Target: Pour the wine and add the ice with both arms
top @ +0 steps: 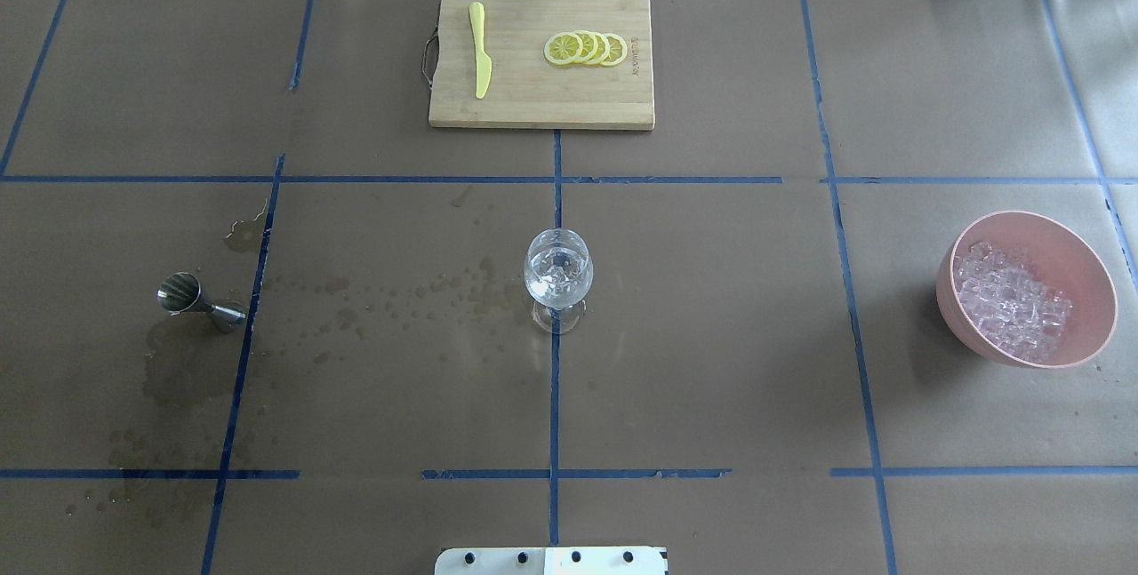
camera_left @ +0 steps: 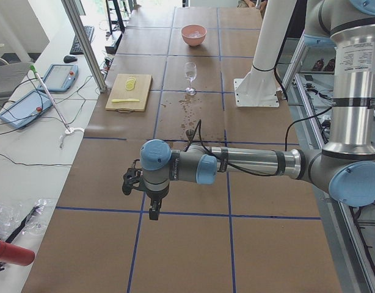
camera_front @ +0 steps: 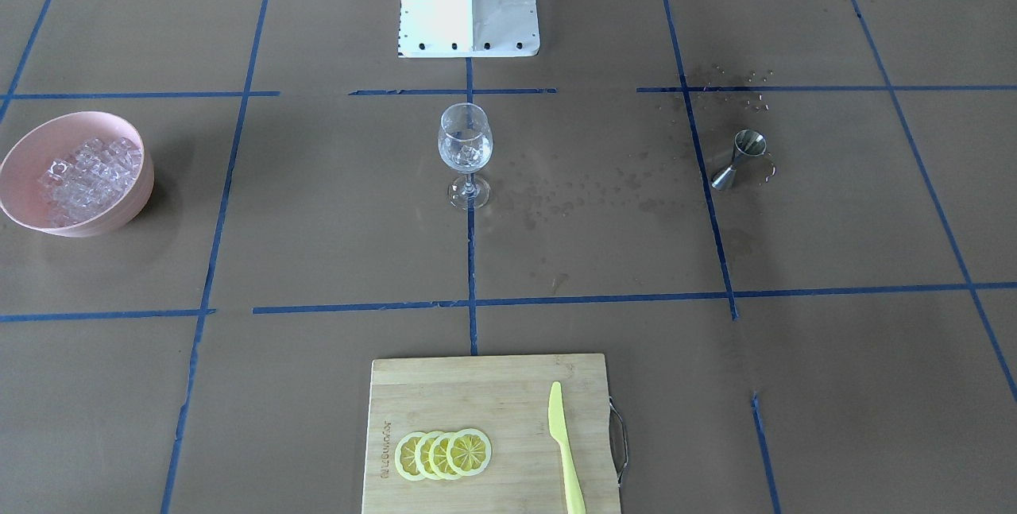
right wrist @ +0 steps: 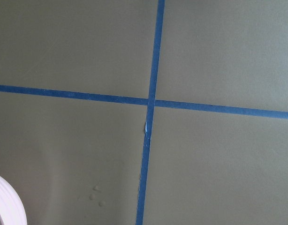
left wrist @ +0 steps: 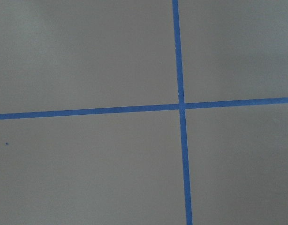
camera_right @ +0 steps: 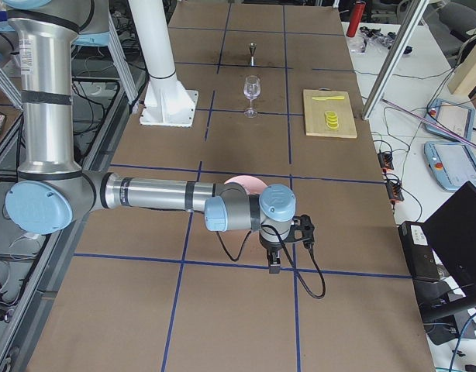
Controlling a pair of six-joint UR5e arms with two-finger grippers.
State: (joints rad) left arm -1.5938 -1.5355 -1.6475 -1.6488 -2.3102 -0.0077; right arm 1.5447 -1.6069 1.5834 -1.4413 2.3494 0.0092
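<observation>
Exterior left: the left arm [camera_left: 254,163] lay level, well apart from the wine glass [camera_left: 190,78], with the left gripper [camera_left: 153,210] pointing down. I cannot tell how its jaws stood. Exterior right: the right gripper [camera_right: 275,262] was likewise, jaws untellable. Front-facing: clear ice [camera_front: 469,152] sat inside the glass, with more in a bowl [camera_front: 137,195] well apart.

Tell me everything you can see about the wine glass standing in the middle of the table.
The wine glass is clear, colourless glass with a rounded bowl, a thin stem and a round foot. It stands upright at the table's middle, its foot on a blue tape line laid over the brown paper. A few ice cubes lie low in the bowl; whether liquid sits with them cannot be told. Dark wet spots dot the paper beside it. Nothing else touches it.
</observation>
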